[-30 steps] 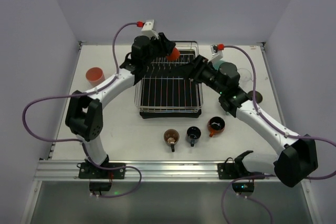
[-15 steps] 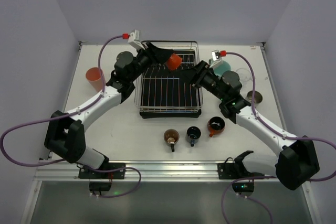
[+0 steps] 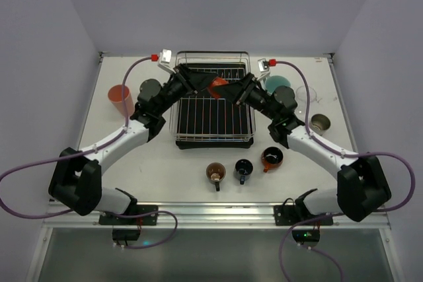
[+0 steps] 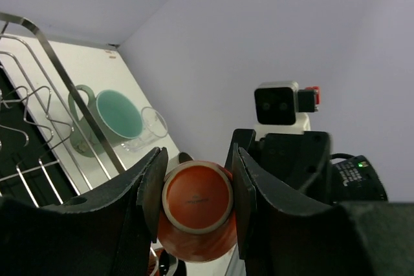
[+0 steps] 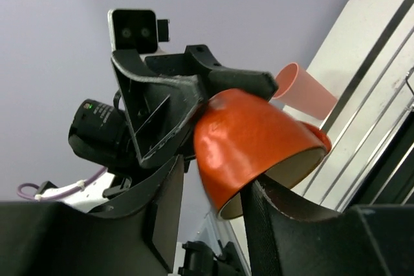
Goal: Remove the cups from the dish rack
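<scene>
An orange cup (image 3: 217,84) hangs over the back of the dish rack (image 3: 213,113), held between the two arms. My left gripper (image 3: 210,84) is shut on its base, and in the left wrist view both pads press the sides of the orange cup (image 4: 197,201). My right gripper (image 3: 232,94) meets it from the right. In the right wrist view the orange cup (image 5: 252,140) has its rim wall between my right gripper's (image 5: 217,176) fingers. One finger reaches into the mouth, and a gap shows beside the other. The rack holds no other cup.
A salmon-pink cup (image 3: 120,97) stands left of the rack. Right of it are a teal cup (image 3: 276,84), a clear cup (image 3: 307,94) and a small brown one (image 3: 320,122). A brown (image 3: 215,172), a dark (image 3: 243,167) and a red cup (image 3: 271,157) stand in front.
My left arm turned the orange cup toward the right arm. My right gripper stayed about where it was and narrowed its jaws around the rim.
</scene>
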Robot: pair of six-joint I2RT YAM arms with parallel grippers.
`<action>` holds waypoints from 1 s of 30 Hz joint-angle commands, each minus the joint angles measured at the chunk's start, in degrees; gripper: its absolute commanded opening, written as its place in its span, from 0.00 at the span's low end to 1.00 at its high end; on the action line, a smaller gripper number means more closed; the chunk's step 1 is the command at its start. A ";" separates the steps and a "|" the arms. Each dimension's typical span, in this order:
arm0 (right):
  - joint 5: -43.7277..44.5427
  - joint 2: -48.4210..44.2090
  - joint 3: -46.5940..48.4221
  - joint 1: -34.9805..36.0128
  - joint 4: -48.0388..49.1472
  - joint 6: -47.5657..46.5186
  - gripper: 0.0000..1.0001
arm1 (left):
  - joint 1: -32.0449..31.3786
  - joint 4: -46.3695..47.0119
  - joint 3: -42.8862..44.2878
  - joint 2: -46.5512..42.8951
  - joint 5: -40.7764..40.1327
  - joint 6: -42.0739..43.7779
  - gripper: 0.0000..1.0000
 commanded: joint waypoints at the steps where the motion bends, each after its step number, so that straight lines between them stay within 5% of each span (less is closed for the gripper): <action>1: -1.44 0.81 3.58 0.65 8.81 1.97 0.40 | -0.14 7.71 -1.20 -4.26 1.45 -3.48 0.00; 5: -0.74 1.60 4.64 2.14 7.95 1.44 0.07 | -0.23 4.92 -2.17 -6.71 1.53 -2.70 0.00; 8: -0.56 0.29 4.81 3.11 2.79 -1.44 0.00 | -0.14 -2.09 -1.38 -9.96 -0.22 1.59 0.37; 9: -0.74 -0.32 5.25 3.72 0.58 -2.76 0.00 | -0.14 -4.74 -0.86 -11.19 -1.09 3.27 0.61; 12: -0.74 -3.83 6.57 5.56 -12.41 -9.68 0.00 | -0.14 -18.44 2.13 -17.34 -7.15 12.57 0.95; 13: -0.22 -4.72 8.57 6.44 -17.50 -12.42 0.00 | -0.14 -22.57 5.01 -19.01 -11.17 15.73 1.00; 17: 7.85 -7.45 16.22 16.01 -52.16 -27.71 0.00 | -0.14 -47.31 11.53 -28.58 -22.44 34.60 1.00; 20: 15.24 -5.79 19.57 25.41 -64.87 -33.35 0.00 | -0.14 -57.99 10.85 -36.13 -34.64 42.97 1.00; 22: 19.54 -2.29 21.15 31.13 -70.42 -33.54 0.00 | -0.31 -60.57 6.83 -43.67 -44.20 45.37 1.00; 30: 32.74 14.42 32.47 44.33 -77.39 -32.92 0.00 | -1.28 -65.85 -4.09 -65.95 -55.51 41.69 1.00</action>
